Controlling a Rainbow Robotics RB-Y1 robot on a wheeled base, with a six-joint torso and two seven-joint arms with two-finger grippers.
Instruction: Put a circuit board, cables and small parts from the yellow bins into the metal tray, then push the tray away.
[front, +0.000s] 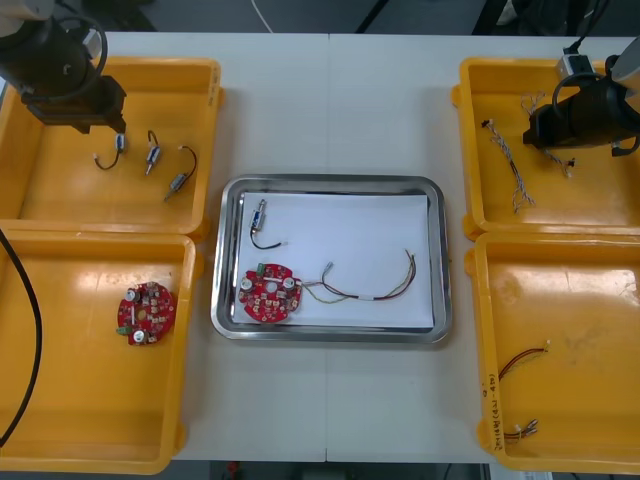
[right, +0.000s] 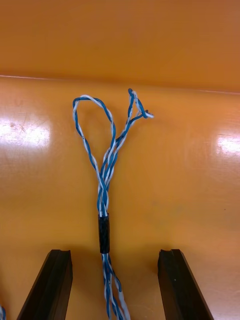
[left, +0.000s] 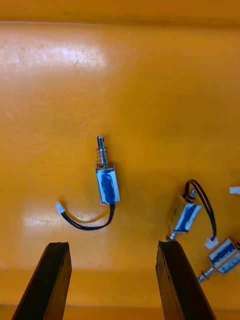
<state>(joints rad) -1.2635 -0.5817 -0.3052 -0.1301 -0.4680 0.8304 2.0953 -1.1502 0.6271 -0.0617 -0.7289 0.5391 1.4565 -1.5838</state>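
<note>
The left gripper (left: 113, 247) hangs, fingers spread, over a small metal part (left: 106, 180) in the yellow bin (front: 205, 80) at the desk's far left corner. The right gripper (right: 115, 255) is open too, with the blue and white cable (right: 105, 165) running between its fingers in the far right bin (front: 470, 100). Mid-desk, the metal tray (front: 440, 260) holds a circuit board (front: 270, 292).

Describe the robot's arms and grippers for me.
Both arms are silver-grey, with bulky, rounded black grippers. The left gripper, over the far left yellow bin, and the right gripper, over the far right yellow bin, each have two straight, matte black fingers with squared tips. A thick black cable curves below the left arm.
</note>
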